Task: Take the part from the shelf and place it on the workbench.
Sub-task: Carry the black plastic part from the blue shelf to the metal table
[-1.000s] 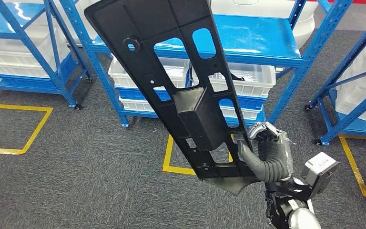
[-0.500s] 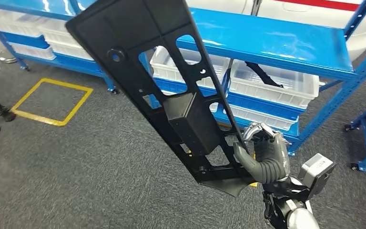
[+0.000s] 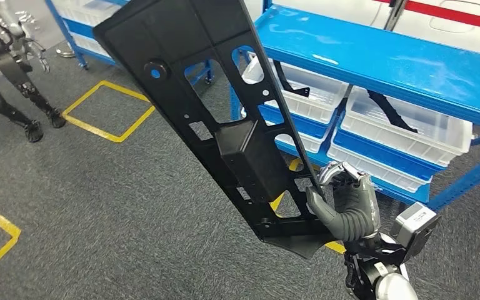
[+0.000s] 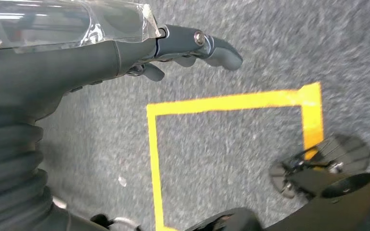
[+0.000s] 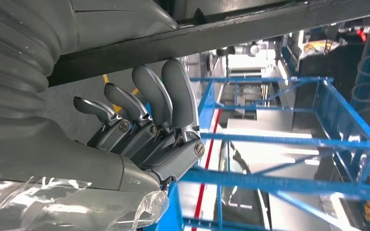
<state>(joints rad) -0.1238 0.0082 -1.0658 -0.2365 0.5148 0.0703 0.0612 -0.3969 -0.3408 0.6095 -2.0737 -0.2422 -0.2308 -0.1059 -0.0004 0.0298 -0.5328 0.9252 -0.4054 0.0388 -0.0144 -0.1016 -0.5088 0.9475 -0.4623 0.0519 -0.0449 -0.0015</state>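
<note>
1. Low at the right of the head view, the right hand [image 3: 344, 203] is gripping the near end of the part [image 3: 225, 119], a long flat black plastic panel with cut-out windows and a raised box in its middle.
2. The thumb is pressing on the panel's near face while the fingers [image 5: 173, 96] are curling around its edge, as the right wrist view is showing, so the hand is closed firmly on it.
3. The part is standing in the air, tilting up and away to the left from the hand, clear of both the floor and the shelf.
4. Behind it, the blue shelf [image 3: 406, 62] is running across the upper right, with white bins [image 3: 412, 134] sitting on its lower level; dark thin pieces are lying in those bins.
5. The left hand [image 4: 183, 45] is hanging over the grey carpet [image 4: 231, 154]; its fingers are bending slightly and lying close together, holding nothing that can be seen, though whether they are properly apart or curled in I cannot tell.
6. Yellow tape [image 3: 109, 112] is marking squares on the carpet, one beyond the panel to the left.
7. At the upper left corner, another dark humanoid robot [image 3: 9, 69] is standing on the carpet.
</note>
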